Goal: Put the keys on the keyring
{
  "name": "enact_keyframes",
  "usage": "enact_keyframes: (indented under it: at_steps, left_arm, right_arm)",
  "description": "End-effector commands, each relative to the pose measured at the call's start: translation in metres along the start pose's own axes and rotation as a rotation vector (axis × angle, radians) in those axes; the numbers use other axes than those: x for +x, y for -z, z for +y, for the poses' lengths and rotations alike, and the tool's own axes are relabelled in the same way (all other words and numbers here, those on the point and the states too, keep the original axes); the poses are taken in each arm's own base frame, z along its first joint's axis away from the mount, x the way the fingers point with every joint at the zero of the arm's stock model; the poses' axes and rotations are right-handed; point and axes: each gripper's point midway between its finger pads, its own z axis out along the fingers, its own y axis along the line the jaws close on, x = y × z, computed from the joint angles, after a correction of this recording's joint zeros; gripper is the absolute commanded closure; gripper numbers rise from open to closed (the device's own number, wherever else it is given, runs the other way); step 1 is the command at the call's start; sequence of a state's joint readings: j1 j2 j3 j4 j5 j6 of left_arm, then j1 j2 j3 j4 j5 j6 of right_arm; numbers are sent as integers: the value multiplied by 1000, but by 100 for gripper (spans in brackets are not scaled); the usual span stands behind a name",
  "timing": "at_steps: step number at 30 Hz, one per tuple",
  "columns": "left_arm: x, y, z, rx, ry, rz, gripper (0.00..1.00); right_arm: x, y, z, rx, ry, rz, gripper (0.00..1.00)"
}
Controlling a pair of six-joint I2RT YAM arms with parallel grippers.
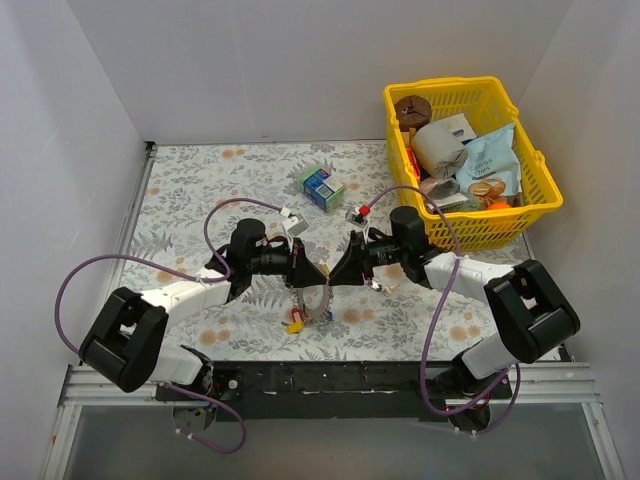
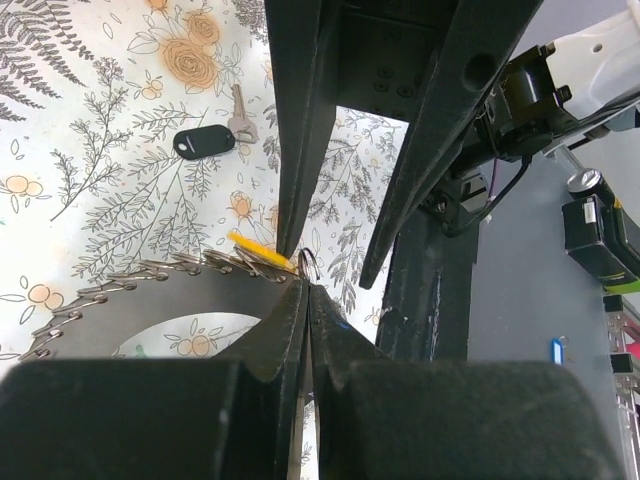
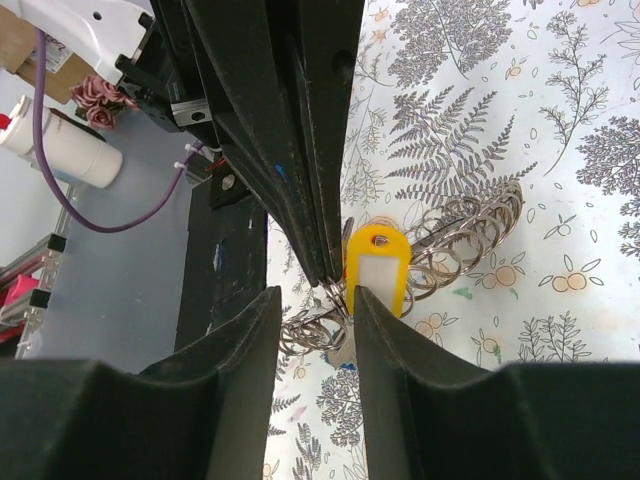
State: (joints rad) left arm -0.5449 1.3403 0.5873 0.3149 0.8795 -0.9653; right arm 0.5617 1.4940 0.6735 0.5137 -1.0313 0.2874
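My left gripper [image 2: 306, 285] is shut on the rim of the keyring [image 2: 140, 305], a grey ridged ring held above the table [image 1: 200, 190]. A yellow-headed key [image 2: 258, 250] hangs at that rim. My right gripper [image 3: 315, 295] is open, its fingers either side of the ring's coils [image 3: 470, 235], beside the yellow head [image 3: 375, 270]. In the top view both grippers meet at mid-table, left [image 1: 320, 274] and right [image 1: 336, 274], with the keyring [image 1: 320, 300] and yellow key [image 1: 296, 322] hanging below. A dark-headed key [image 2: 204, 141] lies on the table.
A yellow basket [image 1: 545, 195] of groceries, with a brown disc [image 1: 412, 108] in it, stands at the back right. A blue-green carton [image 1: 322, 186] lies behind the grippers. A small red-and-white camera sits on the right arm.
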Motion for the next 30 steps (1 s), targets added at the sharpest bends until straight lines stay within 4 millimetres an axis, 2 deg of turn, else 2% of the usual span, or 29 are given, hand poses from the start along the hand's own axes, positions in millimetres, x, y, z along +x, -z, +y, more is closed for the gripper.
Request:
enact_keyframes:
  at_steps: [1,7,9,10,11,17,19,20,22,23,27,30]
  left_arm:
    - [-14,-3,-10,44,-39,-13,100]
    - [-16,-4,-7,28,-40,-19,100]
    - [-16,-4,-6,24,-38,-19,100]
    - [-16,-4,-5,23,-38,-19,100]
    - [-15,-5,-5,23,-34,-16,100]
    - [-20,-4,-6,14,-42,-27,98]
    - [-24,-2,-5,-9,-48,-43,95]
    - [-25,-1,-3,-23,-47,-49,84]
    - [-33,2,-4,-50,-52,-79,73]
    - [-36,3,-5,-55,-53,-90,60]
    - [-50,8,-5,-106,-43,-144,36]
    - [-59,11,-2,-149,-15,-182,26]
  right_arm:
    - [-16,-4,2,-29,50,-20,61]
    - [-10,-5,-2,-24,27,-12,76]
    - [-11,-6,-2,-28,24,-11,87]
    - [-10,-6,-2,-30,17,-8,96]
    - [-11,-7,-2,-36,16,-6,99]
    - [-15,-7,-1,-34,19,-13,99]
    - [-18,-6,-1,-23,25,-20,99]
    - [-21,-6,-1,-8,32,-30,99]
    - [-25,-5,0,7,41,-43,99]
    - [-29,-3,0,21,49,-57,99]
    - [-44,-1,-2,78,67,-108,99]
    - [-52,1,-5,115,72,-135,99]
